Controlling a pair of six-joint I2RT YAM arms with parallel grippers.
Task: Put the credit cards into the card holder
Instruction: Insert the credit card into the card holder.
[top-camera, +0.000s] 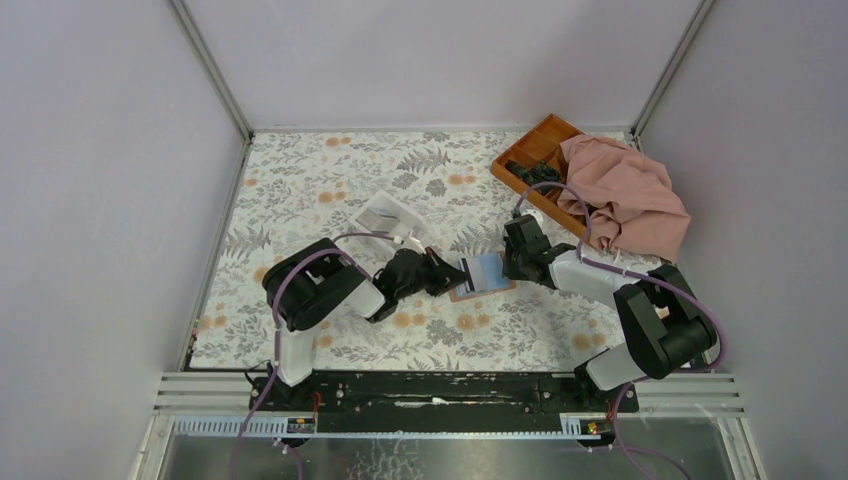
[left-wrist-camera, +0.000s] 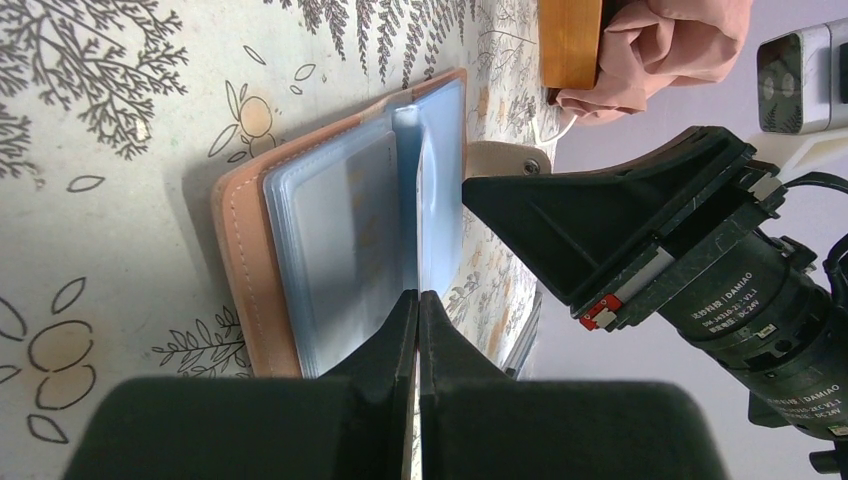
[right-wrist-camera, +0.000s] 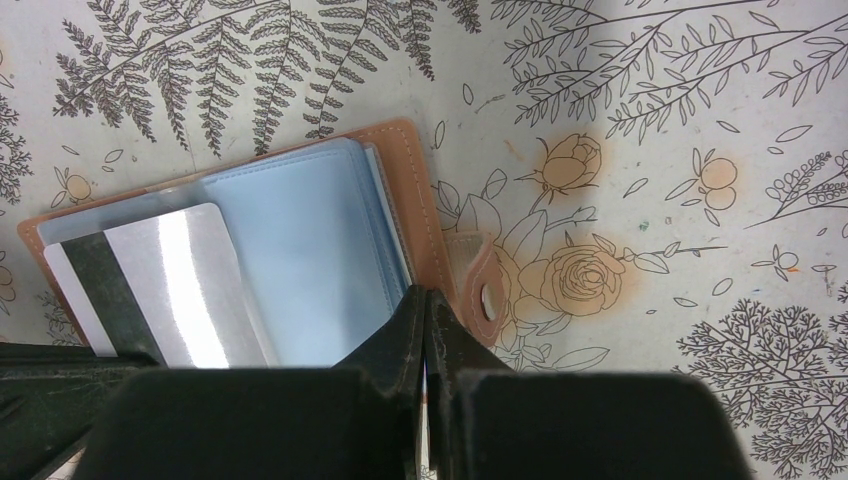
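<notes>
The right end effector (right-wrist-camera: 428, 292) has its fingers pressed together. Its tip bears on the right edge of the open card holder (right-wrist-camera: 415, 205), just beside the snap tab (right-wrist-camera: 480, 290), and it seems to be pinning the cover flat to the counter (right-wrist-camera: 650, 120). Facing it from the other side, the left end effector (left-wrist-camera: 418, 295) is also closed, its tip at the holder's clear blue sleeves (left-wrist-camera: 340, 220). Whether it pinches a card edge-on cannot be told.

Just ahead and to the left of the right fingers, a silver credit card (right-wrist-camera: 170, 280) with a dark stripe lies over the left page. It rests on top of the sleeves within the leather edge, so it does not look seated.

The likely trouble is that a push on the card catches a sleeve lip and buckles the plastic. The whole holder could also slide if the pinning tip slips off the leather.

Further out behind the right arm, an orange tray (top-camera: 530, 150) holds small dark items and is half covered by a pink cloth (top-camera: 625, 195). Beyond the left arm sits a white box (top-camera: 390, 215), its contents unclear.
</notes>
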